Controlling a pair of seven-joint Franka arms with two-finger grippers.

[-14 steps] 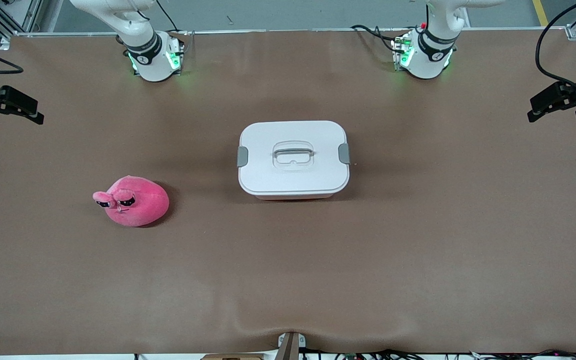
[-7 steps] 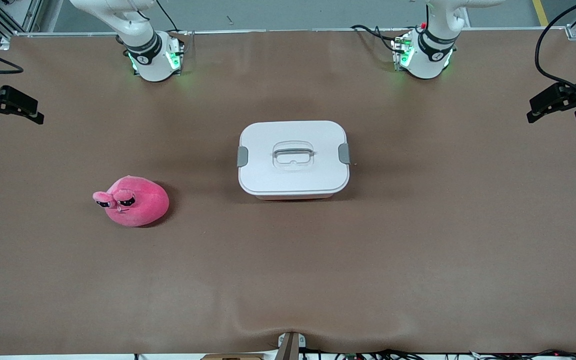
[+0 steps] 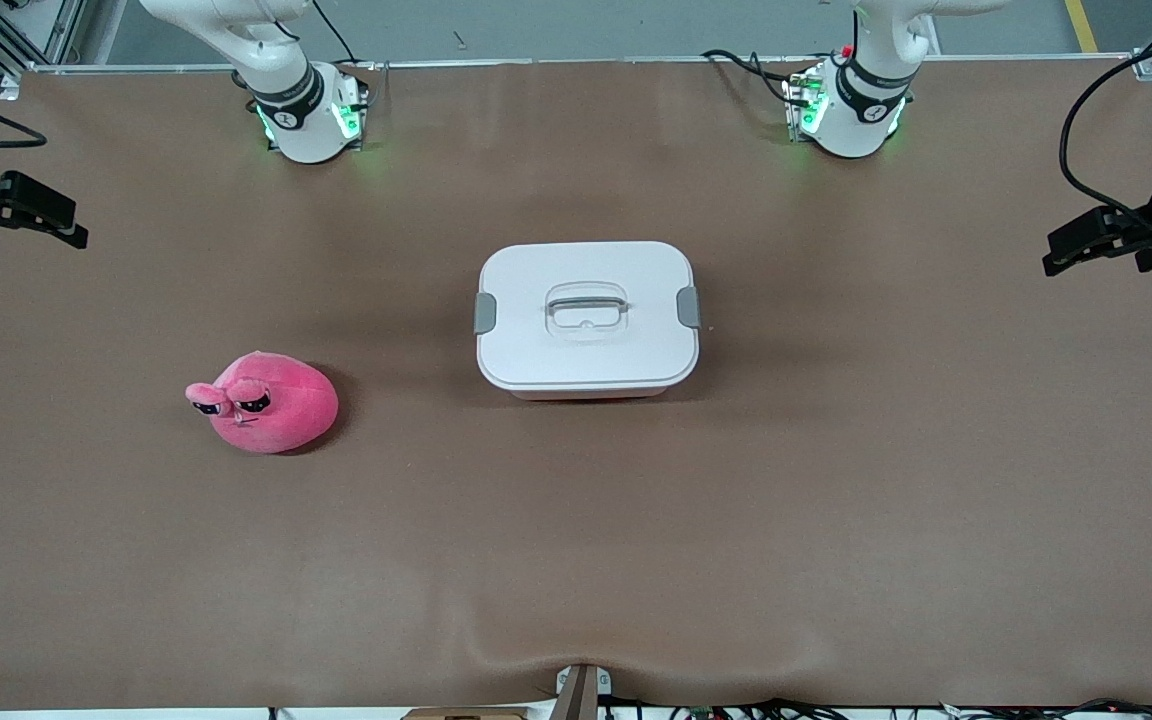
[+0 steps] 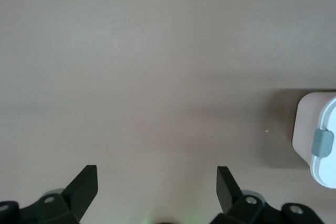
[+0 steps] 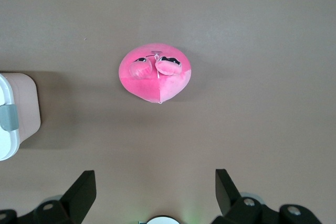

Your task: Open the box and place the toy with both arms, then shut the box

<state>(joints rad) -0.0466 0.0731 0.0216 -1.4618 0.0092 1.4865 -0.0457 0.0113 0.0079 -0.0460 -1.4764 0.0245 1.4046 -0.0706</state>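
Moved: left end effector (image 3: 1071,250), at the left arm's end of the tabletop (image 3: 576,560), sits slightly lower in the front view than a second ago; box, toy and right end effector are unchanged.
Left end effector: fingers wide, empty, over bare tabletop.
Right end effector (image 3: 61,225): fingers wide, empty, over the right arm's end; that arm waits.
Box (image 3: 586,315): mid-tabletop, lid on, both grey clips (image 3: 485,313) down.
Toy (image 3: 266,402): on the tabletop, nearer the front camera than the box, toward the right arm's end.
Risk: pulling the lid before both clips release would likely drag or tip the box.
Risk: a shallow pinch on the round plush could slip off.
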